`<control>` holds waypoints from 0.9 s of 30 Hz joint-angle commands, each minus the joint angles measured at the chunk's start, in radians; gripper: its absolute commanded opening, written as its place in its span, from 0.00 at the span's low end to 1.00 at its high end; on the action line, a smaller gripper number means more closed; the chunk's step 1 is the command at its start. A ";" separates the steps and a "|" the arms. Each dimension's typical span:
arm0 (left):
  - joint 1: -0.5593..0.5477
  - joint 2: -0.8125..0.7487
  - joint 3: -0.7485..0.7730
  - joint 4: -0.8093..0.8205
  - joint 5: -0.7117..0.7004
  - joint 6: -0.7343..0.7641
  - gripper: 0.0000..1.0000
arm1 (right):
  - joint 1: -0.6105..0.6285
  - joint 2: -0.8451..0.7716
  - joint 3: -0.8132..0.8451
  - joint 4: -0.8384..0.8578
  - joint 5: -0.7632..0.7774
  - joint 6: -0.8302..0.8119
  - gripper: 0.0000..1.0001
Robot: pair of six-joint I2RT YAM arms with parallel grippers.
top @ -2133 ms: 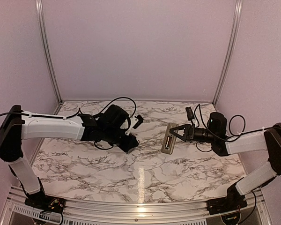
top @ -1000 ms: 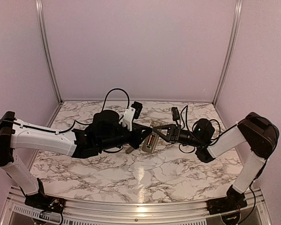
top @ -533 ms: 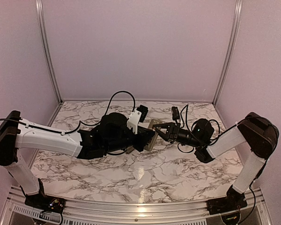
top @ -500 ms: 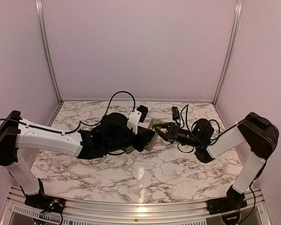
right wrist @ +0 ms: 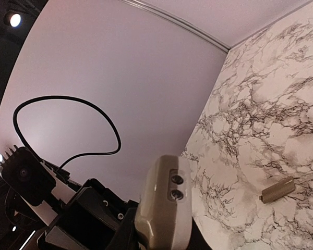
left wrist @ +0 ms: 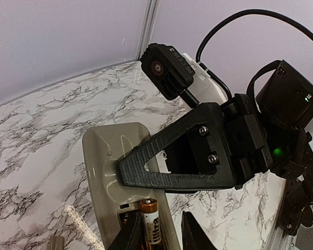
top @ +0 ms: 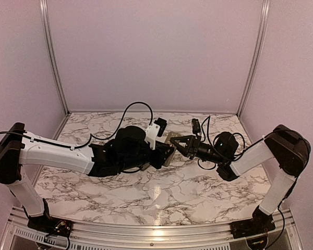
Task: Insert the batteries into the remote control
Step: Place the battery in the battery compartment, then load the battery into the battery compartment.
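My right gripper is shut on the remote control and holds it above the table's middle, greyish-tan back up. In the left wrist view its black finger crosses the remote above the open battery bay. A gold and black battery lies in the bay's right slot between the fingers of my left gripper. The slot beside it shows a bare contact. The right wrist view shows the remote's end between the fingers of that gripper. I cannot pick out the other battery.
The small beige cover piece lies on the marble table, under the arms. The left arm's wrist camera and cable sit close to the right gripper. Purple walls with metal posts close in the back and sides.
Both arms have moved in to the table's middle. The right gripper brought the remote left, and the left gripper swung right and came up against the remote with the battery.
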 commanded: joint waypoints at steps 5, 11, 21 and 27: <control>0.001 -0.012 0.009 -0.065 -0.039 -0.009 0.36 | 0.009 -0.018 0.024 0.095 -0.007 0.017 0.00; 0.001 -0.072 -0.012 -0.077 -0.074 -0.008 0.56 | 0.009 -0.018 0.025 0.082 -0.024 0.003 0.00; 0.073 -0.201 -0.101 -0.090 0.081 -0.140 0.85 | 0.010 0.005 0.022 0.083 -0.087 -0.050 0.00; 0.142 -0.231 -0.165 -0.034 0.365 -0.127 0.84 | 0.009 0.005 0.056 0.037 -0.143 -0.064 0.00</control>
